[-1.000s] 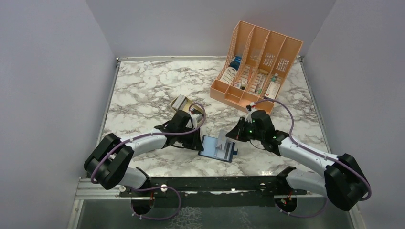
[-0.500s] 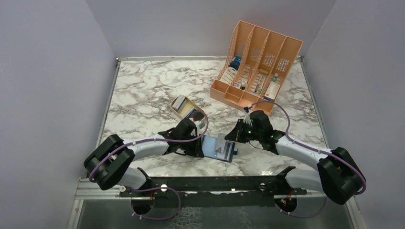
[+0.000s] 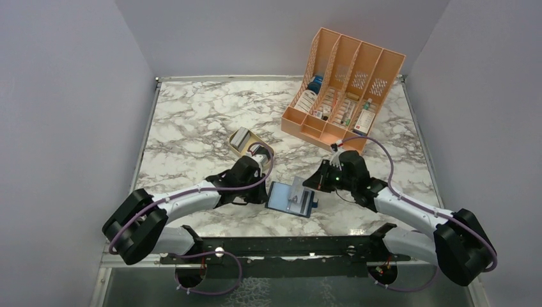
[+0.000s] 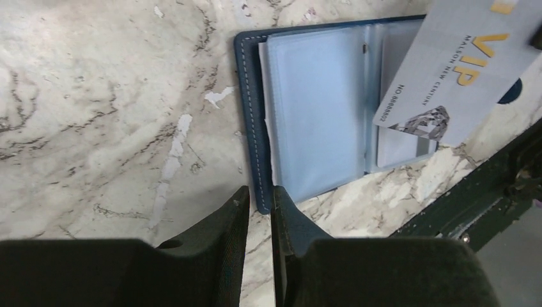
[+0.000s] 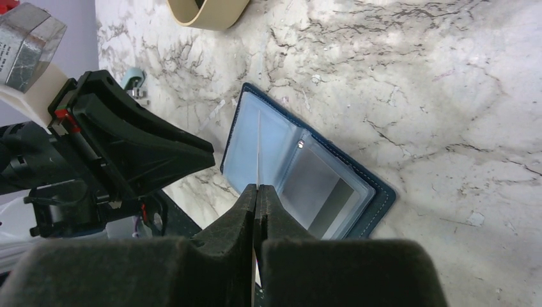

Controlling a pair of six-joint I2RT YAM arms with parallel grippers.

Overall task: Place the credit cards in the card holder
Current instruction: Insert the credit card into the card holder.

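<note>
Credit card (image 4: 447, 77) top cut off | edge-on in right gripper (image 5: 257, 188)

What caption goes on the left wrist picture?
Silver VIP card hangs over the open navy card holder.

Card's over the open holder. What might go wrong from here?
The card holder lies loose on the marble. The left gripper, jaws slightly apart, sits just off its corner and seems to pin nothing, so a push may slide it.
The right gripper holds the VIP card skewed across the sleeves, so it may skid over the plastic instead of entering.
</note>
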